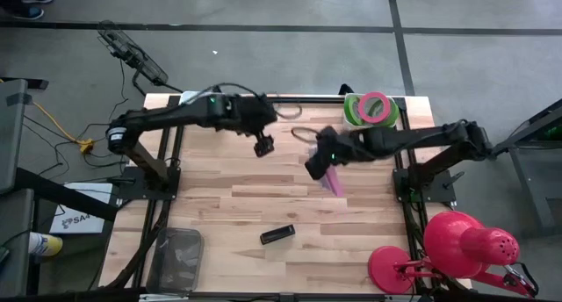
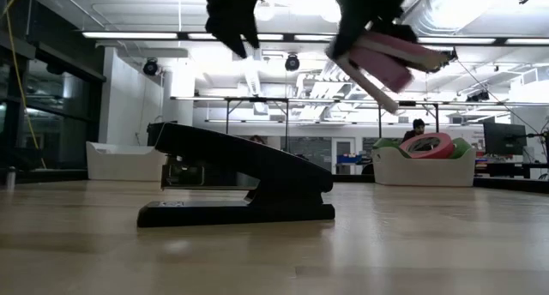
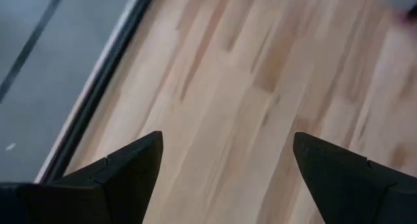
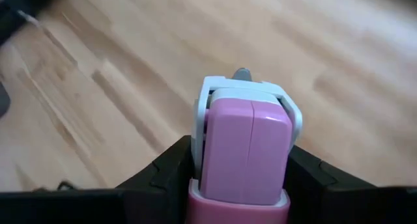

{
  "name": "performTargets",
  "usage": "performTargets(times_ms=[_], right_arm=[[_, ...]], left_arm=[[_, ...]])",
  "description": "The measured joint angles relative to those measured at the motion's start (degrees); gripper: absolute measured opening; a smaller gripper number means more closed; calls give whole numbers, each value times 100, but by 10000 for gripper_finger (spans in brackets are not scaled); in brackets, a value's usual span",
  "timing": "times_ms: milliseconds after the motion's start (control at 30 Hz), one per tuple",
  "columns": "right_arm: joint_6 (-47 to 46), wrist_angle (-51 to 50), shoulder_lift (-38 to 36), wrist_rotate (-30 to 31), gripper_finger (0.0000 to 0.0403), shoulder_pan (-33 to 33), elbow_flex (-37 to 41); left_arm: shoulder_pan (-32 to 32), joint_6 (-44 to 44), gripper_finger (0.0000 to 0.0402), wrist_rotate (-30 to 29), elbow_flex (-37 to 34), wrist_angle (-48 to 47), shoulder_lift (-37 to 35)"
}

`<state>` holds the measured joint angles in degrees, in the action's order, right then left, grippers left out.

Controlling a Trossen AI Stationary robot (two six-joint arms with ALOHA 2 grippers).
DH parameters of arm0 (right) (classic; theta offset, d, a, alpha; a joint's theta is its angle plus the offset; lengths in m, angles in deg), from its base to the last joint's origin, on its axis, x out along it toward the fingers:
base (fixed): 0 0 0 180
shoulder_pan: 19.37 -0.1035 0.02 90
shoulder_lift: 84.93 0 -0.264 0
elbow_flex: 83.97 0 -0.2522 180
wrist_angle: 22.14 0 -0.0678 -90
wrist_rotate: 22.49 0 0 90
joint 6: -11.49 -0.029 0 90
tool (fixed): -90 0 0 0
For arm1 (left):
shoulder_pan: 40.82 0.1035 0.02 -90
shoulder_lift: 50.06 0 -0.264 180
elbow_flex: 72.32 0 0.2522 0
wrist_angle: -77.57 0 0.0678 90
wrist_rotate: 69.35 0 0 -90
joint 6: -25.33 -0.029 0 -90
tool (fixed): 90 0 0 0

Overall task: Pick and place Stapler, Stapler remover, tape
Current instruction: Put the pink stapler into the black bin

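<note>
A black stapler [image 1: 277, 235] lay on the table [image 1: 219, 205] near the front edge. Farther in, the right gripper [image 1: 327, 172] hung above the wood, clamped on the pink remover [image 4: 244, 149]. The left gripper [image 1: 262, 147] hovered beyond, jaws wide and empty. Tape [image 1: 375, 108] sat in the far bin [image 1: 399, 109].

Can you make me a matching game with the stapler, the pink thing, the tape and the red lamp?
Things:
1. black stapler
2. pink staple remover
3. tape rolls
4. red lamp

Places:
A. in the white bin at the table's far edge
B. held in the right gripper, up off the table
C. lying on the wooden table
D. at the table's near right corner

Pairs: 1-C, 2-B, 3-A, 4-D
</note>
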<state>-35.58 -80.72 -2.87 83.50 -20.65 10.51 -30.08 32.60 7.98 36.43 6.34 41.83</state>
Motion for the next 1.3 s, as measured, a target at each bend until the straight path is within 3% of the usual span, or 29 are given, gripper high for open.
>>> performTargets(times_ms=[200,333,667,767,1033,1300], right_arm=[[1891,284,0,-16,162,775,-933],[3055,358,0,-332,162,1300,-1587],[5092,868,-2,-2151,162,2518,-2400],[5358,1163,-2,-2708,162,2841,-2418],[5651,2044,-2,-4258,162,3463,-2421],[5607,2790,11,-4902,162,3576,-2420]], left_arm=[[432,-15,337,803,1,500,-280],[665,1,337,1248,-1,885,-403],[1367,96,337,2794,-1,2863,-528],[1532,155,337,3169,-1,3436,-528],[1672,156,337,3290,-1,4113,-522],[1666,56,337,3345,-1,4433,-515]])
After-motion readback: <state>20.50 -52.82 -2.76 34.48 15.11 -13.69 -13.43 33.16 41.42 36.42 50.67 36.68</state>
